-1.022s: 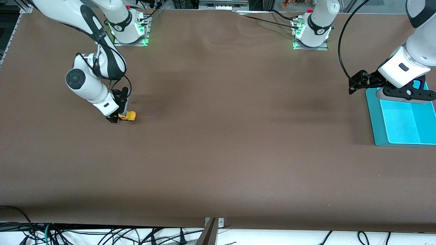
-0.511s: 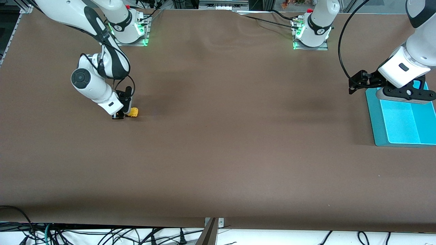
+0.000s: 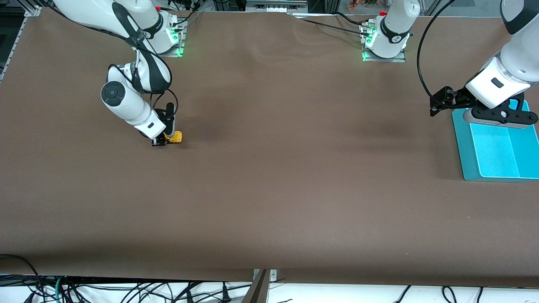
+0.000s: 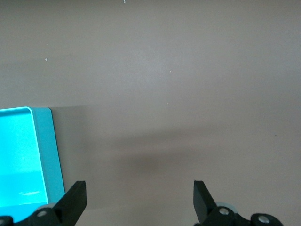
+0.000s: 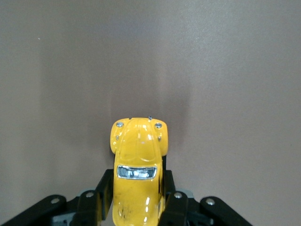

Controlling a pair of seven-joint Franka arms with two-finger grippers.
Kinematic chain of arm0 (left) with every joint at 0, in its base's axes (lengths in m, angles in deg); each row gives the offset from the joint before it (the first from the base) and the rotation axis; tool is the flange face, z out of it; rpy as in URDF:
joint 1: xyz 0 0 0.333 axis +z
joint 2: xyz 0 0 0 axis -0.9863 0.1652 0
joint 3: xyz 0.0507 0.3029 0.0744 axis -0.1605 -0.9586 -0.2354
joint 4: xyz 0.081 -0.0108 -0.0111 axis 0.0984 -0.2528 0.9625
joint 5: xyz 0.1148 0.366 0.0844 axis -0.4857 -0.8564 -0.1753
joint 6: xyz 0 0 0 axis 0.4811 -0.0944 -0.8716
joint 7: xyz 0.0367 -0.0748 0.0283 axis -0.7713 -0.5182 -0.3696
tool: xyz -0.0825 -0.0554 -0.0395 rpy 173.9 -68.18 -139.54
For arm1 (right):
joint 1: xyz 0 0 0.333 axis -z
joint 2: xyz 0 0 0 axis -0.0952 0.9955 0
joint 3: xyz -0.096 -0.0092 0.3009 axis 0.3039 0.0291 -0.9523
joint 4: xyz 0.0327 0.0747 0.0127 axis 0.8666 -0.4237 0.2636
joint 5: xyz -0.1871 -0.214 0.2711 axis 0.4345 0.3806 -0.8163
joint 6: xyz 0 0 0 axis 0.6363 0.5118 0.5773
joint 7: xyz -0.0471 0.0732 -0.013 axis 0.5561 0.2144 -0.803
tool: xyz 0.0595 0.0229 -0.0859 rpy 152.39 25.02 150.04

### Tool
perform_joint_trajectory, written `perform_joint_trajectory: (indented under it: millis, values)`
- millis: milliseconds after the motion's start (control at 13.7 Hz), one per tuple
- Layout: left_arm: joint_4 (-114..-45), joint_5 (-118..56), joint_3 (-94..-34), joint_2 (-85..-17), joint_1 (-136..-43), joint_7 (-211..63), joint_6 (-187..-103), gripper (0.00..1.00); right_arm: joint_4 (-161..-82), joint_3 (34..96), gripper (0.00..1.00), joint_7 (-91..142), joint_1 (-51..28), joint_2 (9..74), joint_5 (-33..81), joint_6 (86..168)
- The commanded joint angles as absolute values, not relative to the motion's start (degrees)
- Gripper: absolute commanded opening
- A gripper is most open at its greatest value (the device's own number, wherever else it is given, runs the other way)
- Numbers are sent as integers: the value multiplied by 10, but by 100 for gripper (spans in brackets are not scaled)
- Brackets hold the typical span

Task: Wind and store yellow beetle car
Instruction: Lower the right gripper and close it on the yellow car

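The yellow beetle car (image 3: 174, 137) sits low on the brown table toward the right arm's end. My right gripper (image 3: 165, 141) is shut on its sides. In the right wrist view the yellow beetle car (image 5: 137, 165) pokes out from between the two black fingers (image 5: 173, 207), its rounded hood and a small window showing. My left gripper (image 4: 138, 200) hangs open over bare table beside the teal tray (image 4: 28, 160), nothing between its fingers. In the front view the left gripper (image 3: 442, 101) is at the edge of the teal tray (image 3: 463, 155).
The teal tray lies at the left arm's end of the table. Both arm bases (image 3: 383, 42) stand along the table edge farthest from the front camera. Cables hang below the table edge nearest the front camera.
The right gripper shut on the car, then slid it across the table toward the left arm's end. The left arm has barely moved.
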State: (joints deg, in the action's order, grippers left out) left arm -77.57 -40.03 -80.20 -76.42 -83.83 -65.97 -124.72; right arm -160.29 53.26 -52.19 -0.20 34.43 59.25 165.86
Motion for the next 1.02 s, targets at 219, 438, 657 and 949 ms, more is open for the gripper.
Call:
perform_joint_trajectory:
  millis: [219, 438, 657, 949]
  values:
    - [-759, -419, -800, -757, -842, -670, -1235, 100, -1607, 530, 16, -558, 2, 361, 596, 1694]
    - [-759, -419, -800, -757, -842, -670, -1235, 100, -1607, 530, 16, -562, 2, 365, 596, 1698]
    - [-759, -419, -800, -757, -842, -670, -1235, 100, -1607, 533, 16, -573, 11, 373, 596, 1708]
    - [-759, -419, -800, -757, -842, -670, -1235, 100, -1608, 536, 16, -601, 51, 374, 595, 1708]
